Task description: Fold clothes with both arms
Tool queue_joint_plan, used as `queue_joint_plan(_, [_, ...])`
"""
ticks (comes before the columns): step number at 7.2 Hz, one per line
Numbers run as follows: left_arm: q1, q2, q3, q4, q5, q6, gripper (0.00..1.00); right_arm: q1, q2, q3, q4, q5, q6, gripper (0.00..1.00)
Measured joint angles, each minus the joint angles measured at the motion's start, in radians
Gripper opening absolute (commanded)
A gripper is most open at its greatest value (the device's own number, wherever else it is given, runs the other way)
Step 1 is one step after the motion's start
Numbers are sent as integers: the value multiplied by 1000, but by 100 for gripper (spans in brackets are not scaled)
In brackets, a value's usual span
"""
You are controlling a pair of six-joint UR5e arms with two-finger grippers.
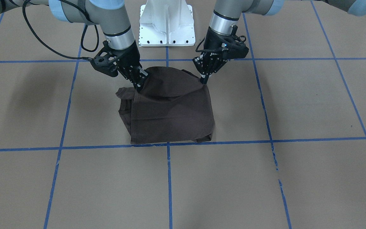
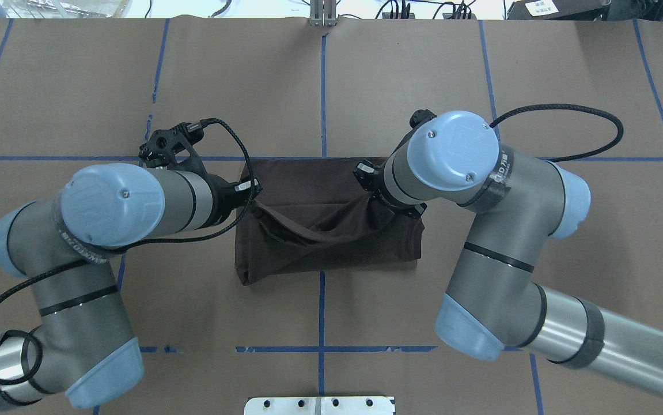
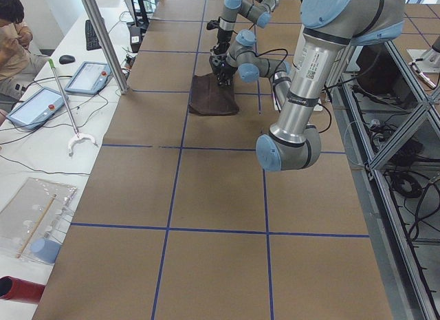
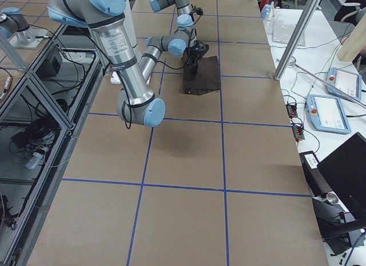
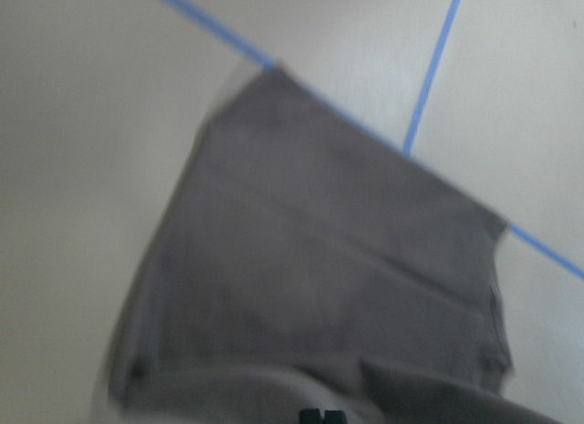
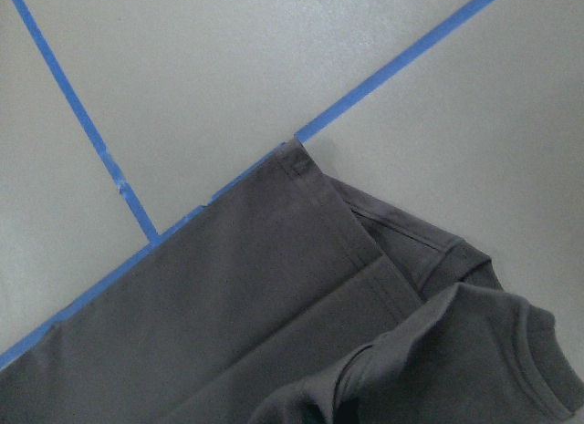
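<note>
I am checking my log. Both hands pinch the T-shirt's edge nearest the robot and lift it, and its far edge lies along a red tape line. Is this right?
Not quite: the tape line is blue, not red. The exterior front-facing view shows it, with the left hand and right hand pinching the lifted robot-side edge of the T-shirt.

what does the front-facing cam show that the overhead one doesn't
Only front-facing: the pinch points. The left gripper and right gripper each clamp the T-shirt, holding its robot-side edge up off the table. Only overhead: more of the bent left arm and right arm, whose wrists hide most of both grippers, and cables past the table's far edge. Both: the folded T-shirt on the brown table, its far edge lying along a blue tape line.
</note>
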Motion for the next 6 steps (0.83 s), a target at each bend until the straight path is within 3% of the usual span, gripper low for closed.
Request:
queue_joint_plan(1, [-37, -12, 63, -42, -1, 31, 0, 23, 30, -73, 35, 17, -9, 0])
queue_joint_plan(2, [-71, -47, 137, -63, -1, 61, 11, 40, 57, -151, 84, 29, -14, 38])
queue_joint_plan(3, [-108, -100, 251, -103, 0, 114, 48, 60, 88, -246, 143, 43, -26, 99])
queue_joint_plan(4, [-150, -156, 417, -209, 1, 185, 64, 83, 131, -368, 213, 59, -58, 100])
queue_joint_plan(5, [-196, -205, 581, -344, 0, 259, 65, 116, 175, -483, 282, 83, -102, 100])
queue_joint_plan(6, [-237, -232, 670, -436, -8, 313, 68, 168, 204, -556, 328, 140, -156, 100])
